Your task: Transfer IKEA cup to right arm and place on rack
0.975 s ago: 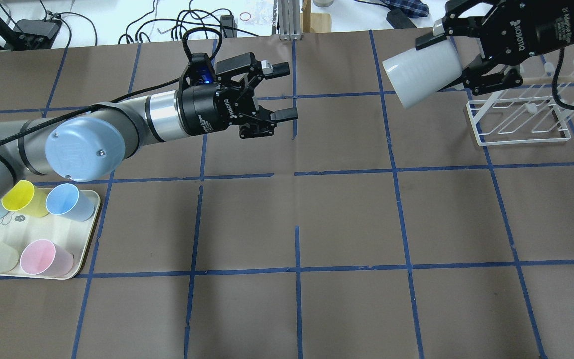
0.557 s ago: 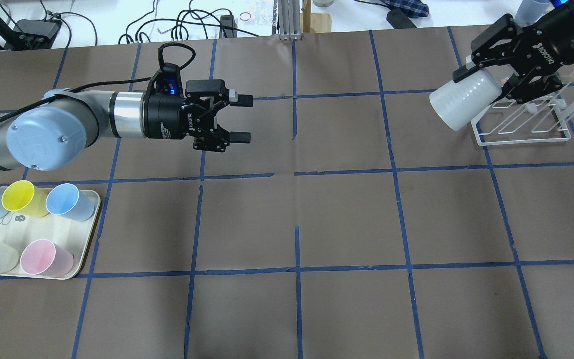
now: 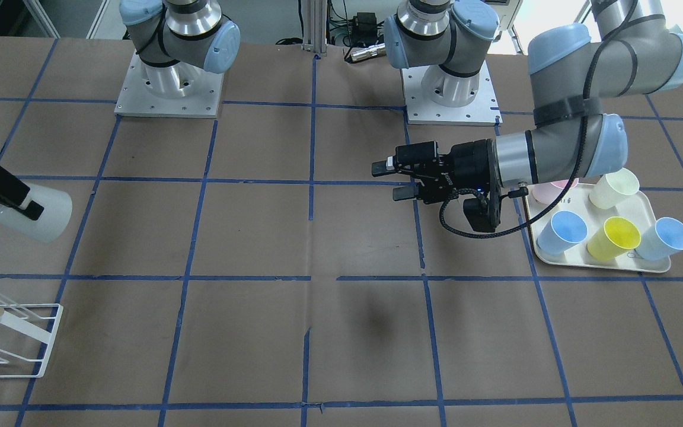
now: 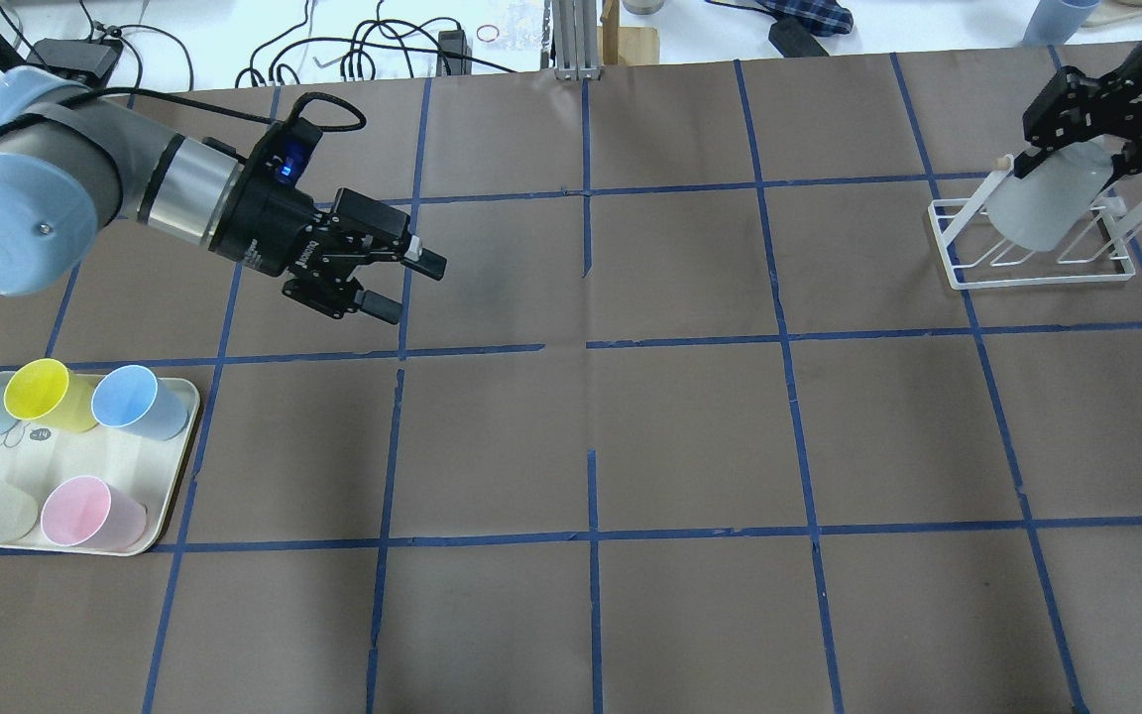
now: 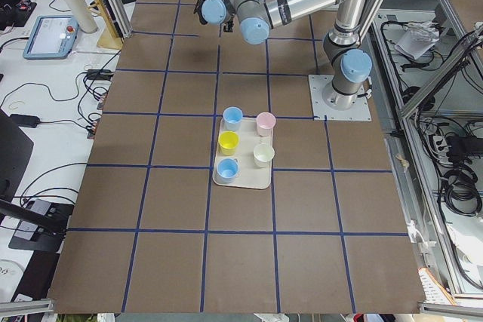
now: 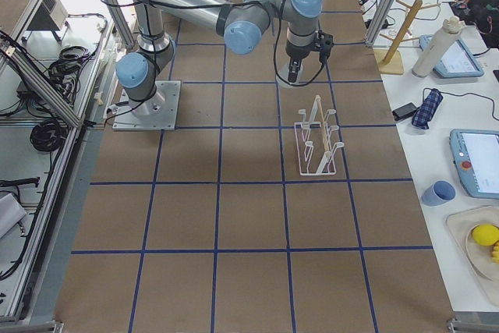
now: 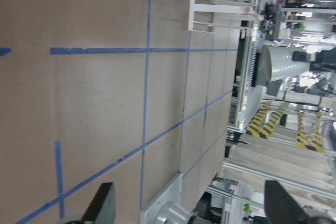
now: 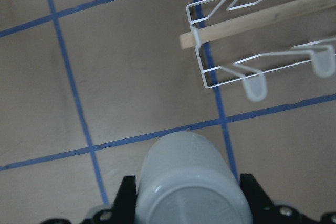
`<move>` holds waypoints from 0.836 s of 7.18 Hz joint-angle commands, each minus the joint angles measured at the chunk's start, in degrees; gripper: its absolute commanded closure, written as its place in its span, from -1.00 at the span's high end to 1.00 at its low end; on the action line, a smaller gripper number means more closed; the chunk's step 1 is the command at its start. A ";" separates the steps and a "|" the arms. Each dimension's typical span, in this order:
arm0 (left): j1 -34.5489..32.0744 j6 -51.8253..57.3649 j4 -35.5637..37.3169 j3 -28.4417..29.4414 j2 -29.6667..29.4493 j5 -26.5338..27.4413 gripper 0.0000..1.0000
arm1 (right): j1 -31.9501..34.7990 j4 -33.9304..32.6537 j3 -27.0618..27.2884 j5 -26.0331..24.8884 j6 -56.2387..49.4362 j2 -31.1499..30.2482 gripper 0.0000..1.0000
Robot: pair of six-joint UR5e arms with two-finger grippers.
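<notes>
My right gripper [image 4: 1072,164] is shut on the pale grey IKEA cup [image 4: 1039,206] and holds it tilted in the air, mouth down and away from the wrist, by the left end of the white wire rack [image 4: 1037,270]. In the front-facing view the cup [image 3: 42,214] hangs clear of the rack [image 3: 27,341]. The right wrist view shows the cup's base [image 8: 191,187] between the jaws and the rack's wooden dowel [image 8: 252,24] beyond. My left gripper [image 4: 410,288] is open and empty over the table's left half; it also shows in the front-facing view [image 3: 390,181].
A cream tray [image 4: 85,458] at the front left holds two light-blue cups, a yellow [image 4: 41,394], a pink [image 4: 85,511] and a pale green cup. Cables and boxes lie beyond the far table edge. The left arm's looped cable hangs by its wrist.
My right gripper has carried the cup right and down to the rack's left end, tipping it mouth down. My left arm has drawn back left, its gripper still open.
</notes>
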 commanded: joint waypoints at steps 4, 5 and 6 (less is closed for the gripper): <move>-11.38 -17.27 4.71 10.84 6.02 44.71 1.00 | -0.03 -11.69 0.62 -8.36 -0.16 6.39 -0.43; -13.43 -22.63 4.80 10.32 7.34 45.28 1.00 | -0.03 -12.32 0.62 -8.01 -0.07 7.01 -0.42; -13.53 -26.42 4.80 9.45 8.49 44.94 1.00 | 0.06 -12.84 0.62 -8.01 -0.07 7.97 -0.39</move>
